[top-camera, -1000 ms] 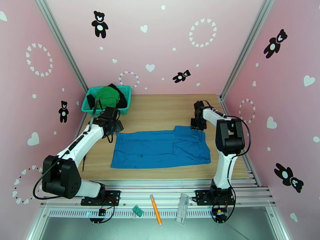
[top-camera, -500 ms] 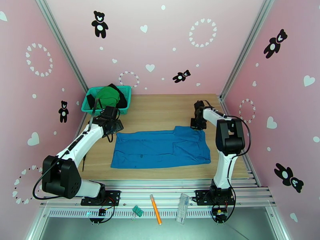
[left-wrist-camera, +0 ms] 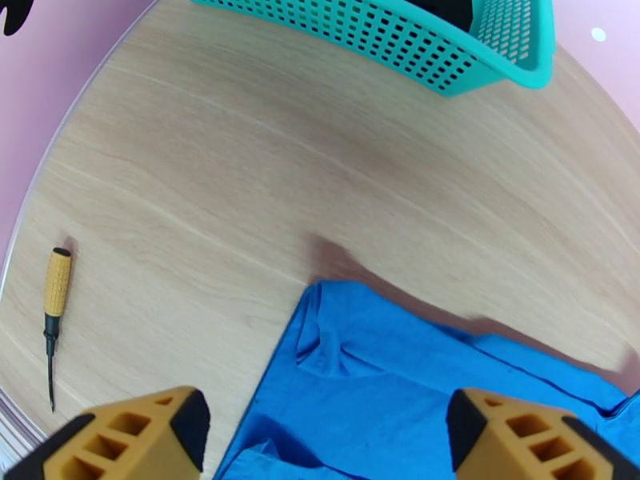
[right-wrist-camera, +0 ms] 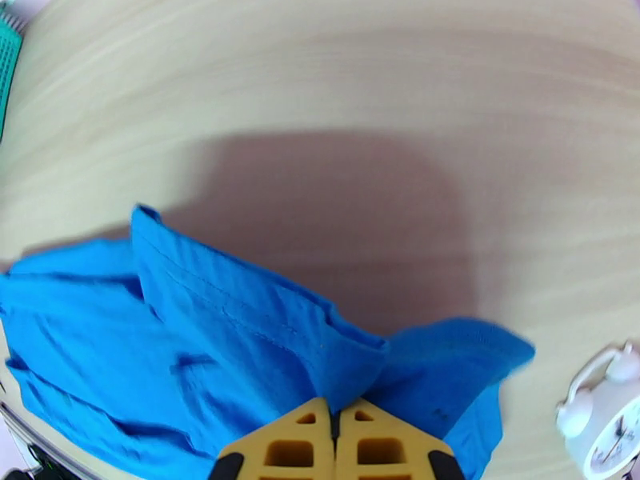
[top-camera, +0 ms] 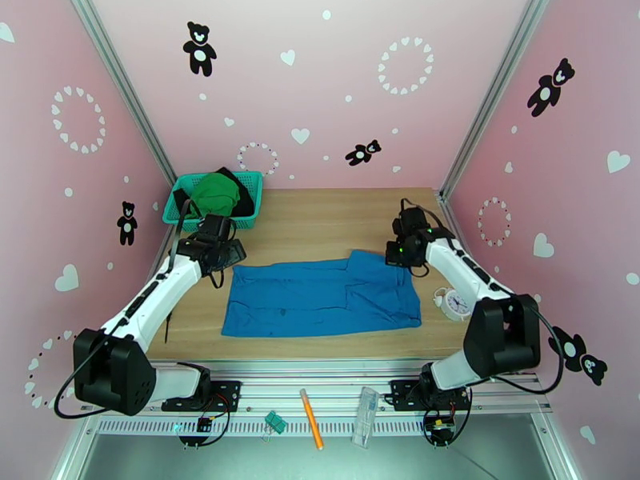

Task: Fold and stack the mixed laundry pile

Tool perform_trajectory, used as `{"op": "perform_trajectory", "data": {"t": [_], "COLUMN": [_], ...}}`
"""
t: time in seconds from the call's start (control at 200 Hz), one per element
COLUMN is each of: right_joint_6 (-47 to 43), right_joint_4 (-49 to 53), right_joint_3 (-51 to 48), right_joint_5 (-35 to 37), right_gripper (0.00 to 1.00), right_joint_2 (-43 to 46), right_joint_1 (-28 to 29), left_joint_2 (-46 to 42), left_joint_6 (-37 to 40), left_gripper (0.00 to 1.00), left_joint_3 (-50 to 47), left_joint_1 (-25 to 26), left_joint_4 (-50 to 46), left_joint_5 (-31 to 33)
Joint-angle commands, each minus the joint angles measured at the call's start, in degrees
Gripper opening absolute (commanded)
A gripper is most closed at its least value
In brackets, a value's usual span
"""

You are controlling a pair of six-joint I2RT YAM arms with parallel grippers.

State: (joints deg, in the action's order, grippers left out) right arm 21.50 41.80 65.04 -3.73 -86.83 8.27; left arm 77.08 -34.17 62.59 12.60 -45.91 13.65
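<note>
The medium-blue shirt [top-camera: 320, 298] lies spread flat on the wooden table. My right gripper [top-camera: 398, 254] is at its far right corner, and in the right wrist view the gripper [right-wrist-camera: 333, 442] is shut on a raised fold of the shirt [right-wrist-camera: 240, 330]. My left gripper [top-camera: 227, 254] hovers over the far left corner, open; its orange fingertips [left-wrist-camera: 128, 438] straddle the shirt [left-wrist-camera: 384, 394] without touching it. The green garment [top-camera: 214, 194] and the black one [top-camera: 244, 203] lie bunched in the teal basket [top-camera: 178, 214].
A white alarm clock [top-camera: 456, 303] stands right of the shirt, near my right forearm. A small screwdriver [left-wrist-camera: 54, 314] lies on the table's left edge. The basket [left-wrist-camera: 400, 34] sits at the far left corner. An orange pen [top-camera: 312, 430] and a clear packet [top-camera: 366, 416] rest on the front rail.
My right gripper closed on the shirt's far right corner, and that arm's elbow swung out to the right, uncovering the clock. The left arm shifted slightly and stayed open.
</note>
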Motion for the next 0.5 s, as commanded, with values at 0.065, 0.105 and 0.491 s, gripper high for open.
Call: {"op": "perform_trajectory", "data": {"t": [0.065,0.105,0.491], "right_joint_6": [0.9,1.2,2.1], "right_joint_4": [-1.7,-2.0,-3.0], "right_joint_3": [-0.2,0.7,18.6], "right_joint_5": [3.9,5.0,11.5], "right_gripper": [0.00,0.00,0.08], "right_joint_2": [-2.5,-3.9,-25.4], "right_joint_1": [-0.2,-0.2,-2.8], "left_joint_2": [0.0,0.4,6.4], "left_joint_6": [0.1,0.2,1.3], "left_gripper": [0.84,0.84,0.84], "left_joint_3": [-1.2,-0.9,2.6], "left_joint_1": [0.4,0.4,0.3], "left_joint_4": [0.9,1.1,2.7], "left_joint_5": [-2.0,-2.2,-1.6]}}
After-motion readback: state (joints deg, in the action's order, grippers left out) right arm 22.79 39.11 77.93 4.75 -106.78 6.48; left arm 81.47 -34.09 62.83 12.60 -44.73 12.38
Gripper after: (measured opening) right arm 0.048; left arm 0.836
